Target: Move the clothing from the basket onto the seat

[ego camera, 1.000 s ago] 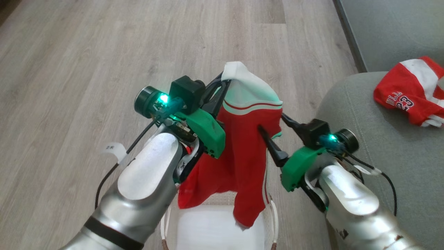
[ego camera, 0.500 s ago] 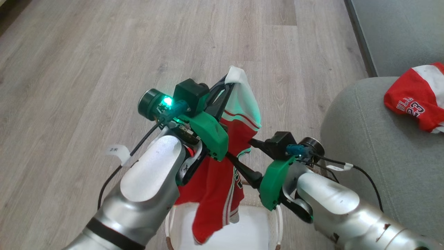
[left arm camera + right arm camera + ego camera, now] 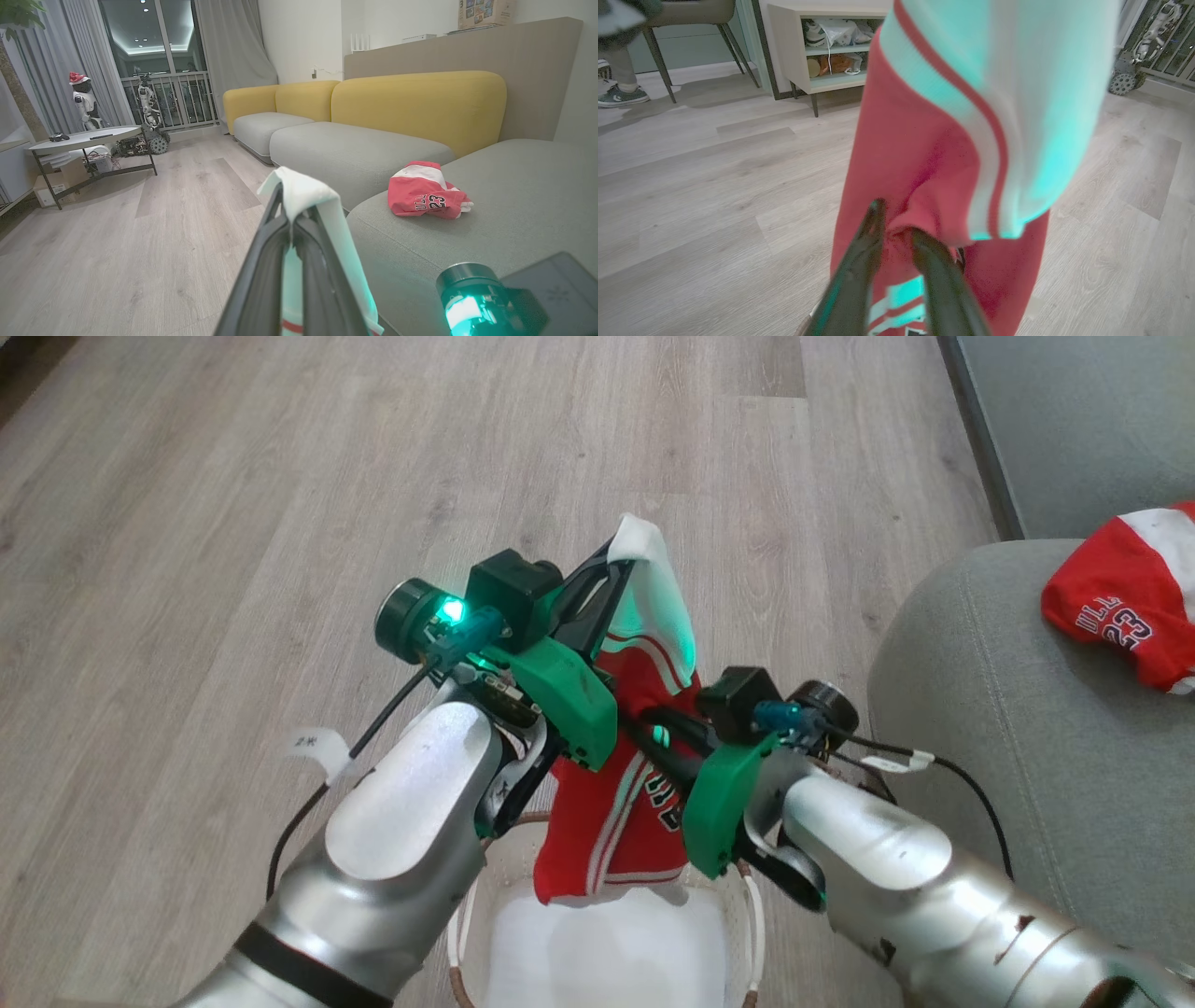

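A red garment (image 3: 611,812) with a white waistband (image 3: 658,593) hangs above the cream basket (image 3: 464,922), its lower hem just over the white bottom. My left gripper (image 3: 613,555) is shut on the waistband's top edge, and the left wrist view shows its fingers (image 3: 261,261) pinching white fabric. My right gripper (image 3: 649,723) reaches in from the right and is closing on a fold of red fabric (image 3: 896,228) lower down. A second red garment printed "23" (image 3: 1125,611) lies on the grey-green seat (image 3: 1018,756), also seen as the garment (image 3: 427,191) in the left wrist view.
Pale wood floor (image 3: 233,523) lies to the left and ahead. More sofa cushions with yellow backs (image 3: 416,102) run along the wall. A round table (image 3: 79,140) and parked robots stand far off. A low shelf unit (image 3: 822,46), chair legs and a person's shoe (image 3: 621,95) are across the room.
My right gripper swung left into the hanging garment and is closing on its red fabric. The garment now hangs narrower and bunched. The head view shifted slightly.
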`<state>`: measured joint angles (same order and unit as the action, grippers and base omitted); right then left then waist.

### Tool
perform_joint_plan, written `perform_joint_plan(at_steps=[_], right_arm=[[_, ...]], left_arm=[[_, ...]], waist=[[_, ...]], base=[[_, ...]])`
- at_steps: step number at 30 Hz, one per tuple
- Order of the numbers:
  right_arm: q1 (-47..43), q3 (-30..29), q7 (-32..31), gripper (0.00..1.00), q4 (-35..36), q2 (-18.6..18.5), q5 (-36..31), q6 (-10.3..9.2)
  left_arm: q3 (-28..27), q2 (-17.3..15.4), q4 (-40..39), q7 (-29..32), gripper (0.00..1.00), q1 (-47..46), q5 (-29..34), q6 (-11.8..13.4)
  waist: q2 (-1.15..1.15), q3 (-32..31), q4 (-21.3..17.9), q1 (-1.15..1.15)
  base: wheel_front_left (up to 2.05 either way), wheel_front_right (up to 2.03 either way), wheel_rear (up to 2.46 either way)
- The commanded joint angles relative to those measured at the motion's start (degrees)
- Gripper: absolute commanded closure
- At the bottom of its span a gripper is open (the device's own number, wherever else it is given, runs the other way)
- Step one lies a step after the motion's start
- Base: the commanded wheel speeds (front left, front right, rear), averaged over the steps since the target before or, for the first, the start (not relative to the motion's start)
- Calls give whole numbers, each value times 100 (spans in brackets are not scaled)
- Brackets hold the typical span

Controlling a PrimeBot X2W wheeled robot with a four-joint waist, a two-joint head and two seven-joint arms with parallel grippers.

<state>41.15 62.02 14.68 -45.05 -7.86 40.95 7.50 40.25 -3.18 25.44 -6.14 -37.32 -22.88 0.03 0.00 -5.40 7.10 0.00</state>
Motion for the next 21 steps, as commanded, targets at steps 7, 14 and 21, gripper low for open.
perform_joint_plan(at_steps=[7, 14, 21], right_arm=[[182, -685, 32, 100, 96, 127, -492, -1], [154, -1031, 32, 100, 316, 69, -751, -1], [219, -1460, 32, 100, 566, -115, -971, -1]], left_arm=[[-240, -115, -139, -87, 100, -280, -104, 114], [-385, -254, -42, -171, 74, -165, -178, 258], [-505, -440, 68, -362, 0, 60, -242, 371]], waist=[[0, 15, -33, 0], [0, 58, -210, 0], [0, 106, -544, 0]], base=[[0, 0, 0], [0, 0, 0], [0, 0, 0]])
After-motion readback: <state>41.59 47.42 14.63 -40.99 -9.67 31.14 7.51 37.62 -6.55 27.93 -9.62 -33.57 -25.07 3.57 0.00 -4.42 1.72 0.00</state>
